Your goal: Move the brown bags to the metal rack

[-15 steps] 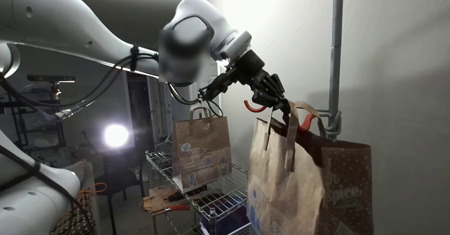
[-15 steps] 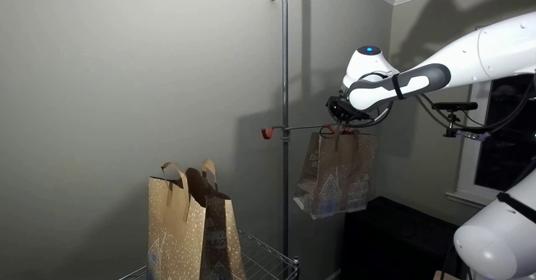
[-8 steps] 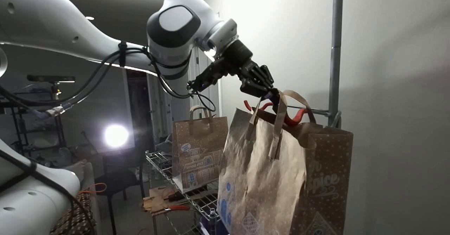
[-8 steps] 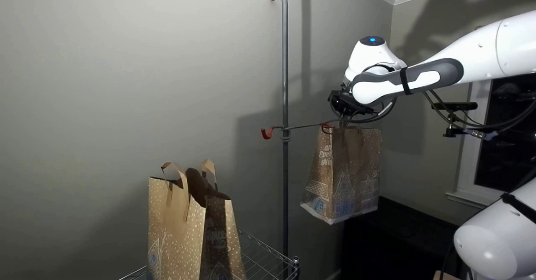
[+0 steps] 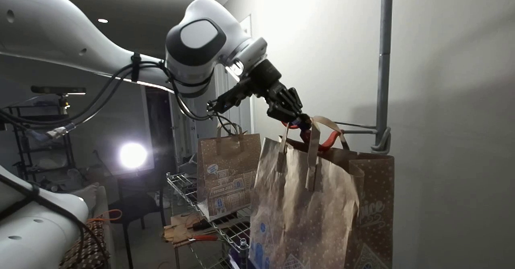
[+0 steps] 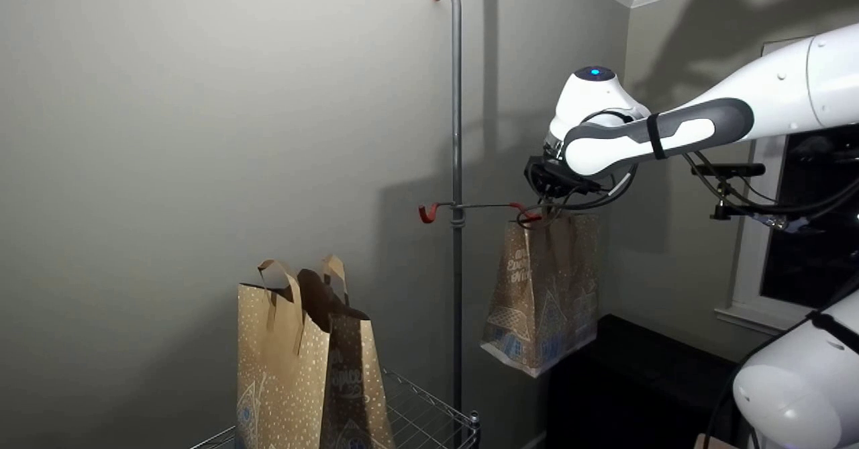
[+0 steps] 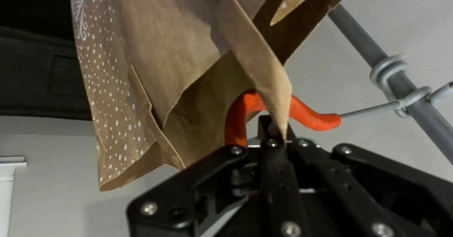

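Note:
My gripper [image 5: 305,123] is shut on the handle of a brown paper bag [image 5: 305,208], which hangs below it. The held bag also shows in an exterior view [image 6: 550,294] and in the wrist view [image 7: 170,35]. A red hook [image 5: 330,141] on a grey metal pole [image 5: 384,60] passes between the bag's handles, just behind the gripped strap; the wrist view shows the hook too [image 7: 315,118]. Whether the bag's weight rests on it, I cannot tell. A second brown bag [image 5: 229,176] stands upright on a metal wire rack [image 5: 185,188], also in an exterior view [image 6: 288,368].
The pole [image 6: 457,133] has another red hook [image 6: 427,214] on its opposite side. A dark box [image 6: 644,362] lies low below the held bag. The wall is close behind the pole. Cables [image 5: 120,80] loop along the arm. A window [image 6: 798,221] is at the right.
The gripper and held bag rose and shifted away from the pole, then sank back. The red hook's end shifted with the bag. The second bag has not moved.

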